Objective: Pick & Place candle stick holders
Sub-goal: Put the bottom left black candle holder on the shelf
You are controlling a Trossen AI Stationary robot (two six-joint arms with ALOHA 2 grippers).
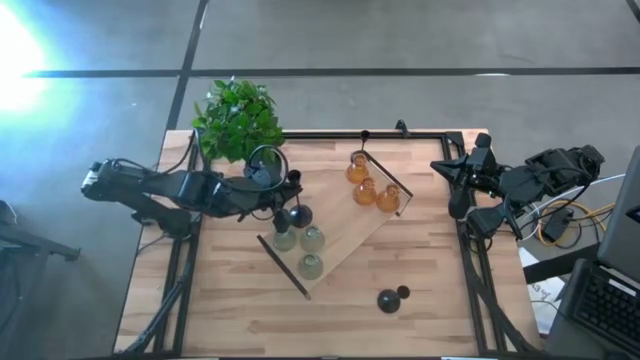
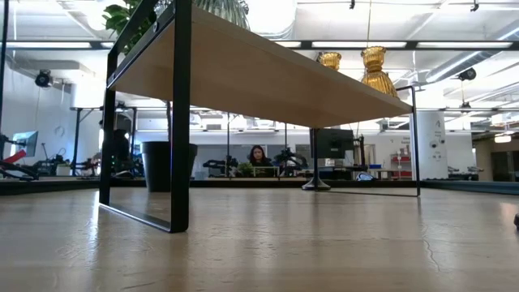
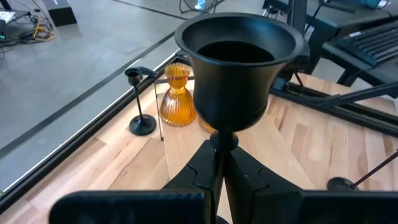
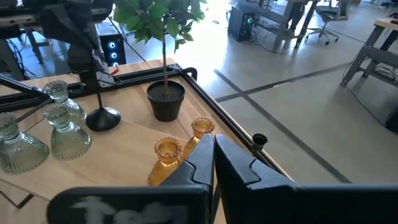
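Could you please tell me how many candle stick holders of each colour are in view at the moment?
amber glass holders: 3
pale green-grey glass holders: 3
black stemmed holders: 3, one of them gripped by the left tool
Total: 9

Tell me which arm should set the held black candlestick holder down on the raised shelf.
Left. Its pincer is shut on the black candlestick holder at the raised shelf, beside the green-grey holders. The right pincer is shut, empty, at the table's right edge.
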